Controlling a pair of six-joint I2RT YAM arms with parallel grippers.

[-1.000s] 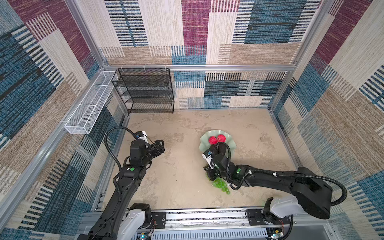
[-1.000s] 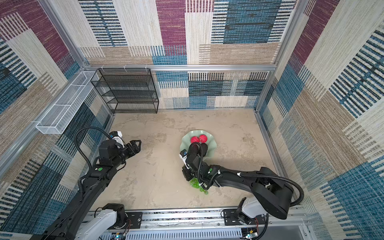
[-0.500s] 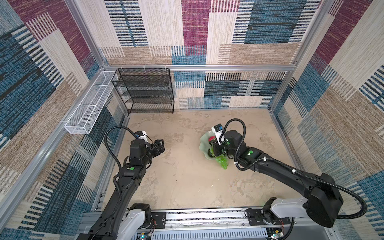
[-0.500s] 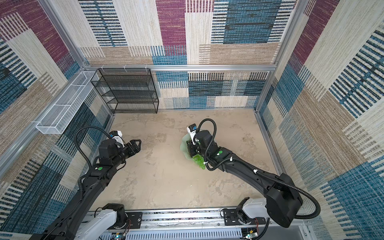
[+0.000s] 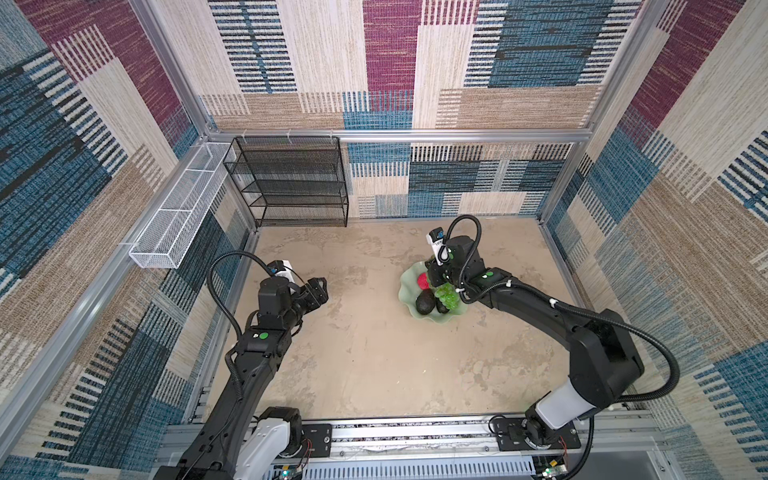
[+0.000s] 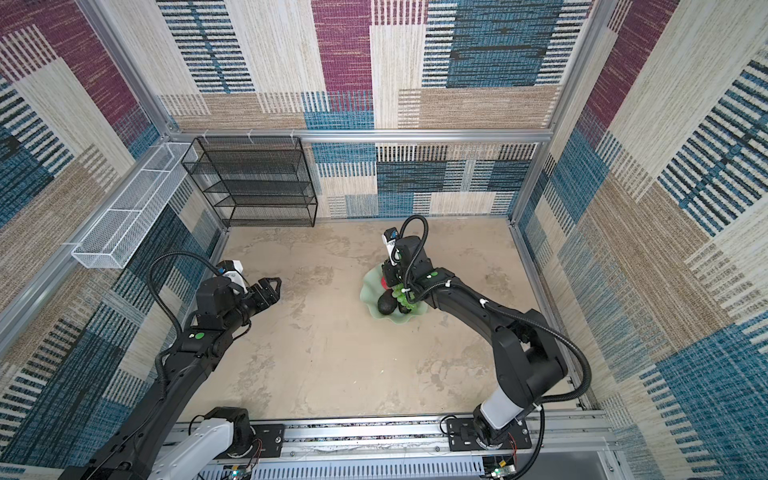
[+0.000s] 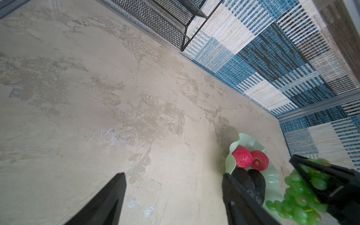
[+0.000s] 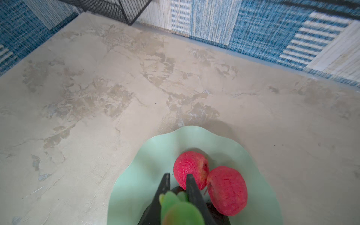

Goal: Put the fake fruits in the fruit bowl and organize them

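Observation:
The pale green fruit bowl (image 5: pixel 409 286) (image 8: pixel 148 161) stands right of the table's middle. Two red apples (image 8: pixel 190 169) (image 8: pixel 227 191) and two dark avocados (image 7: pixel 242 178) (image 7: pixel 258 183) lie in it. My right gripper (image 8: pixel 178 176) (image 5: pixel 441 284) is over the bowl, shut on the bunch of green grapes (image 8: pixel 179 208) (image 5: pixel 448 296), which hangs beside the avocados (image 5: pixel 425 302). Whether the grapes touch the bowl I cannot tell. My left gripper (image 7: pixel 174 175) (image 5: pixel 320 289) hovers open and empty over bare table, well left of the bowl.
A black mesh rack (image 5: pixel 291 183) stands against the back wall at the left. A white wire basket (image 5: pixel 178 216) hangs on the left wall. Patterned walls close in the table on three sides, and a rail runs along the front.
My right gripper lifted the grapes from the table in front of the bowl and carried them back over the bowl. The left arm has not moved.

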